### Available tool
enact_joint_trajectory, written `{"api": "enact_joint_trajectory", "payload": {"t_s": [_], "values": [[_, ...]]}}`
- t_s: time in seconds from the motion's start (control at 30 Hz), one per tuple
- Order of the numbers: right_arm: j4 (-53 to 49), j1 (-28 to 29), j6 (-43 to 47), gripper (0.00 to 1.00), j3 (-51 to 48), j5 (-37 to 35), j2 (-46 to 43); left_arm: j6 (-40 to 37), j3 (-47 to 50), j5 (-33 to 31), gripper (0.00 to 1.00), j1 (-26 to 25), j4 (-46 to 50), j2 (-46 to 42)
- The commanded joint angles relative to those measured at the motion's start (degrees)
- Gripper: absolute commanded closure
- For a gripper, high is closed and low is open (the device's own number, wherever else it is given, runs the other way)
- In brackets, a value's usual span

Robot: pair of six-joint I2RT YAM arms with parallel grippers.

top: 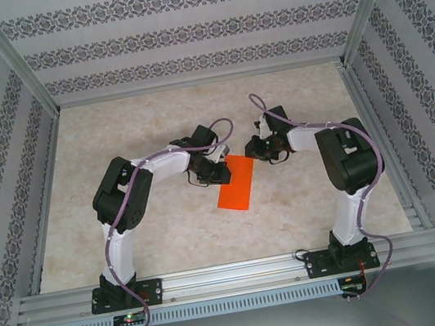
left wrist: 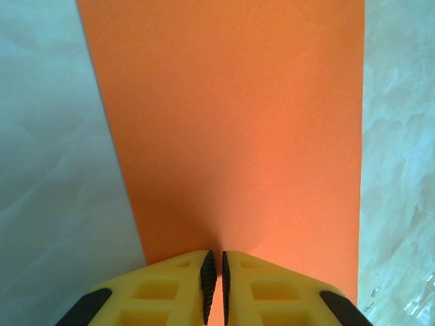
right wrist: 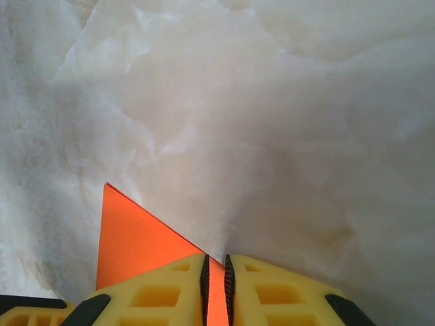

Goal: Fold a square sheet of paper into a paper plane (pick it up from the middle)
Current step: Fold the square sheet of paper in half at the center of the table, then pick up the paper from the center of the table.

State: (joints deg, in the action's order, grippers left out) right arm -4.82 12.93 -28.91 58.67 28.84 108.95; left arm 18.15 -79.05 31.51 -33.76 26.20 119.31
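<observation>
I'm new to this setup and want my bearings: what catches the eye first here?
The bright orange sheet at the middle of the pale marbled table stands out at once. The left pincer and the right pincer are both part open at its far end, arms bent inward from either side.

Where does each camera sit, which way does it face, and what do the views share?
Top external: above and behind the robot, looking down on the table; both arms show, left gripper and right gripper at the orange paper.
Left wrist: on the left arm, looking along its yellow fingers over the paper.
Right wrist: on the right arm, looking past its fingers to table and paper corner.
Shared: the paper.
</observation>
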Motion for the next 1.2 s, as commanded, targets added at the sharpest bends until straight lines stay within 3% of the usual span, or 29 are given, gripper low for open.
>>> {"api": "enact_joint_trajectory", "payload": {"t_s": [0.0,0.3,0.5,1.17], "values": [[-2.7,-2.3,1.7,0.8,-1.2,-6.0,-2.5,-1.1,2.4,-4.4,0.82,-0.2,8.8,3.1],[-3.8,-2.1,-1.2,0.62,-6.6,1.2,-11.5,-1.1,2.4,-4.2,0.82,-0.2,8.6,2.7],[-5.4,0.1,-1.6,0.56,-8.7,1.1,-11.8,-1.4,2.3,-3.8,0.82,-0.2,8.7,2.6],[-2.7,3.3,-3.2,0.57,-3.7,3.3,-4.9,-1.5,2.7,-3.9,0.82,-0.2,8.5,2.3]]}}
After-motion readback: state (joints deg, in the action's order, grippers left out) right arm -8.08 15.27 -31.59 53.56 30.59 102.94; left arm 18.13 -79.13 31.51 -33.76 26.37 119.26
